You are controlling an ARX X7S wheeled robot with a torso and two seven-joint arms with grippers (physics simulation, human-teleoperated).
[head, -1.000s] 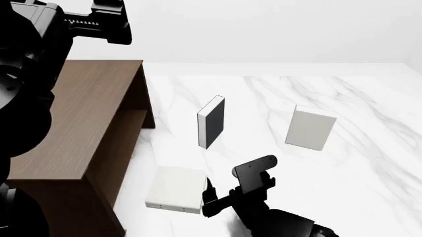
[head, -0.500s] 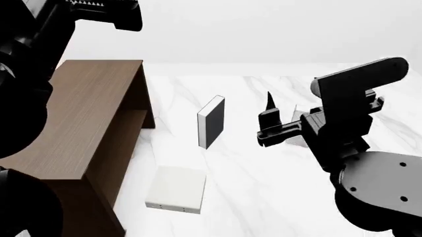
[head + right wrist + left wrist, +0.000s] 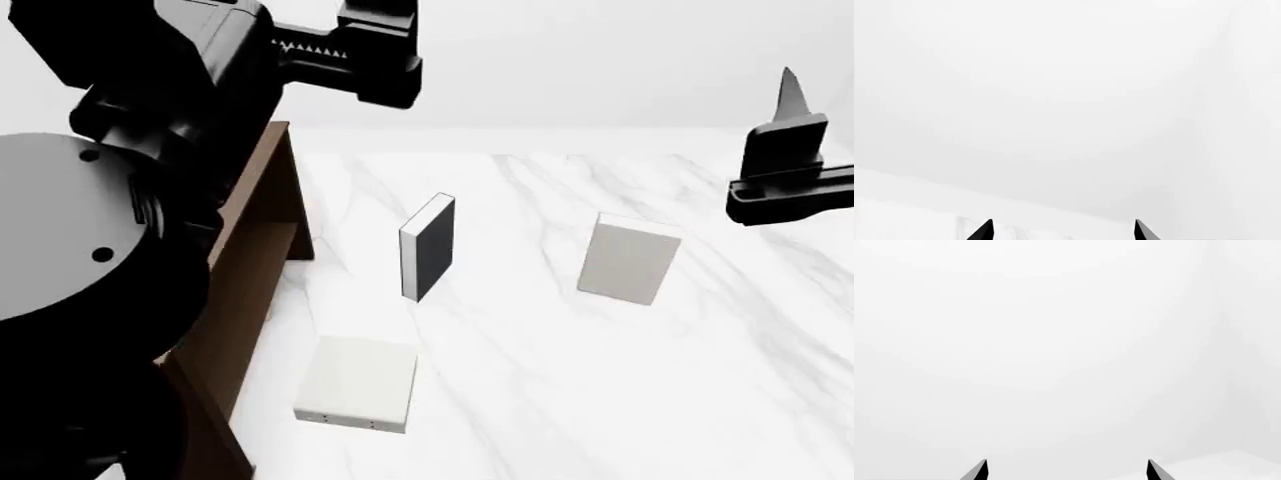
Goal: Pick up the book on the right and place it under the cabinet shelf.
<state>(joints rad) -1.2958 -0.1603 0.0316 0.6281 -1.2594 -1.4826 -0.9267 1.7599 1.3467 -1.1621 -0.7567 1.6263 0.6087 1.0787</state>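
The book stands upright on the white marbled surface, at the right of the head view, its broad pale face toward the camera. Nothing touches it.

A thin black-covered book with white page edges stands upright near the middle of the surface, well apart from the task book. A second pale book lies flat near the front, just beside the cabinet's open side.

Only a dark brown side panel and part of the cabinet's top edge show. The cabinet shelf cannot be made out, as the left arm covers most of the cabinet.

The left gripper is raised above the cabinet. In its wrist view two black fingers show only at their tips, set wide apart, with blank white wall between them. They hold nothing.

The right gripper sits high at the right edge of the head view, above and beyond the task book and clear of it. Its wrist view shows two black tips spread wide, nothing between them, with a strip of the surface's far edge below the wall.
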